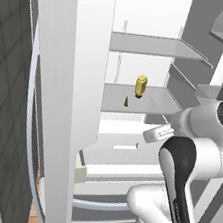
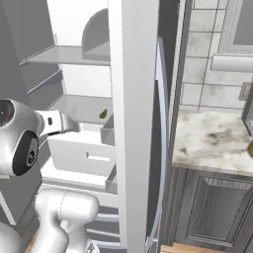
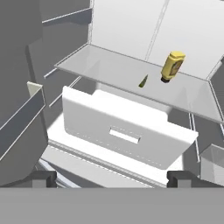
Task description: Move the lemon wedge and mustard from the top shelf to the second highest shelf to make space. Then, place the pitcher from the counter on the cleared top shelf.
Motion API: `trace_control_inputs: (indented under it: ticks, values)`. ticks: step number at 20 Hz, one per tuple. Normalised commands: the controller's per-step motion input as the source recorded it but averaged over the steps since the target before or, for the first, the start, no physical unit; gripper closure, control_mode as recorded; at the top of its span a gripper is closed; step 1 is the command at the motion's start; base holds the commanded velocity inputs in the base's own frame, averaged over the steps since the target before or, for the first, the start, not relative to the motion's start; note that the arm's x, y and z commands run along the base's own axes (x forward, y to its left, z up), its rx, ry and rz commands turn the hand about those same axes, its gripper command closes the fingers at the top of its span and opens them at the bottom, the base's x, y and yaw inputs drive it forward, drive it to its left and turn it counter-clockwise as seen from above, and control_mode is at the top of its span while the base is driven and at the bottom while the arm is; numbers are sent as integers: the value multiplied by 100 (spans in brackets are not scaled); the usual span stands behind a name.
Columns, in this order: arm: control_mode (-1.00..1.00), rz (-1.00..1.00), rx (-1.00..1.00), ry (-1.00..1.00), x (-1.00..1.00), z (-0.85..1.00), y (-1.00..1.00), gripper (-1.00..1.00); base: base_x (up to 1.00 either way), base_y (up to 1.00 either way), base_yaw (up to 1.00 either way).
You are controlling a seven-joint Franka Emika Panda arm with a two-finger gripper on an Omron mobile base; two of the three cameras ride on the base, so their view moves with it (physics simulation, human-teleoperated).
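The jaws are released, spread wide with nothing between them, and they hang in front of the open fridge, facing the white drawer [image 3: 127,127].

The mustard [image 1: 140,85] stands upright on the lower of the two grey plates you can see, toward the back. The wedge [image 1: 126,101] lies just beside it, nearer the front edge and not touching it. The plate above [image 1: 154,45] is bare. I take the bare one for the top shelf and the loaded one for the second shelf [image 1: 157,104]. If that is right, both small things are already where they belong and the pitcher is your step now.

The table [image 2: 212,133] is to your right, past the open fridge door [image 2: 133,123]. An amber thing [image 2: 251,148] is cut off at the table's far right edge. I cannot tell whether it is the pitcher, so get it properly in view before you commit.

- Back the arm straight out of the fridge first, so the mustard stays standing.
- Swing wide around the door edge.
- Keep the jaws spread until they sit on both sides of the pitcher, then grip low on the body and keep it upright.
- Bring it in above the mustard's cap, since the gap between the plates looks tight.
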Motion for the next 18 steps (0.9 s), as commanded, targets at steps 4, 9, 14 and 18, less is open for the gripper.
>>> trace_control_inputs:
  ticks: [4, 9, 14, 18]
  values:
    - [-100, -1, 0, 0, 0, 0, 0, -100, 0, 0, 0]
    - [100, 0, 0, 0, 0, 0, 0, -100, -3, 0, 0]
    - [100, 0, 0, 0, 0, 0, 0, -100, -54, 0, -5]
    - [100, 0, 0, 0, 0, 0, 0, -100, -84, 1, -7]
